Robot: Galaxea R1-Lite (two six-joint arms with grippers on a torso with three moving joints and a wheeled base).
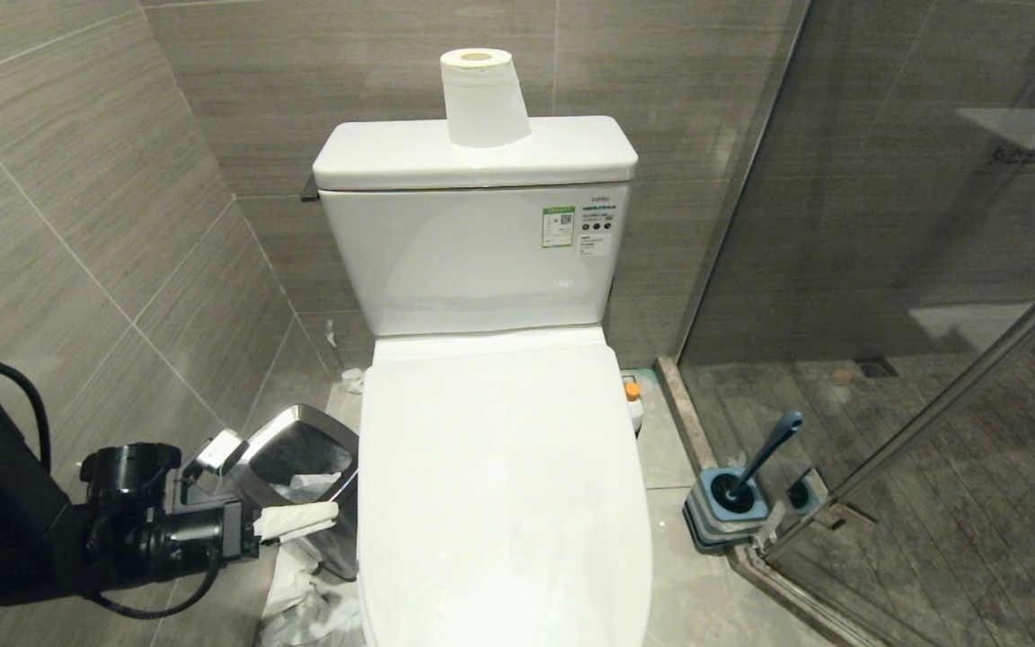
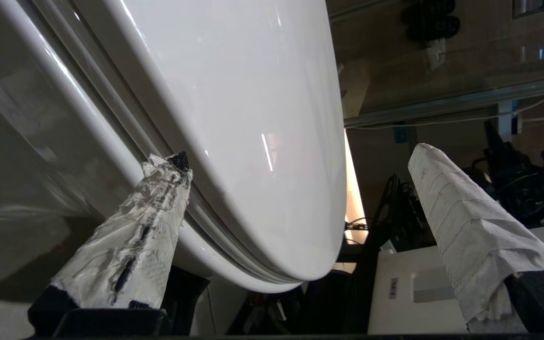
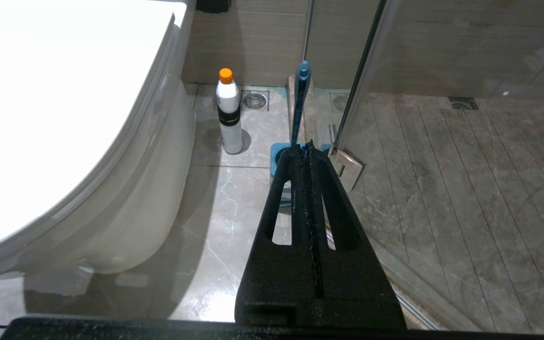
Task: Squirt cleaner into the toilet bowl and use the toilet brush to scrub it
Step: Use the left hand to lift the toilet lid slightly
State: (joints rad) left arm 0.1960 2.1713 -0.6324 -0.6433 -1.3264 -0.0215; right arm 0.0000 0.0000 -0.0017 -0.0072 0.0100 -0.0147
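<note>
The toilet bowl [image 1: 499, 485] sits straight ahead of me with its lid down, and my left gripper [image 1: 302, 519] is low on its left side, level with the seam under the lid. In the left wrist view the two paper-wrapped fingers [image 2: 461, 226] stand spread wide apart — one tip at the gap between lid and seat, the other out past the lid's top face, so the lid's edge lies between them with nothing pinched. The left arm reaches in from the lower left, forearm roughly level, the gripper pointing sideways at the toilet just in front of the steel waste bin [image 1: 297, 467].

The right gripper [image 3: 307, 146] is out of my head view; its own camera shows the black fingers pressed together, empty, hanging above the floor and pointing toward the toilet brush [image 1: 765, 454].

Count: one cleaner [image 3: 229, 115] bottle, upright on the floor tiles to the right of the bowl near the back wall; one toilet brush standing in its one holder [image 1: 729, 512] by the glass shower door — well apart from the left gripper; one paper roll [image 1: 482, 97] on the tank.
</note>
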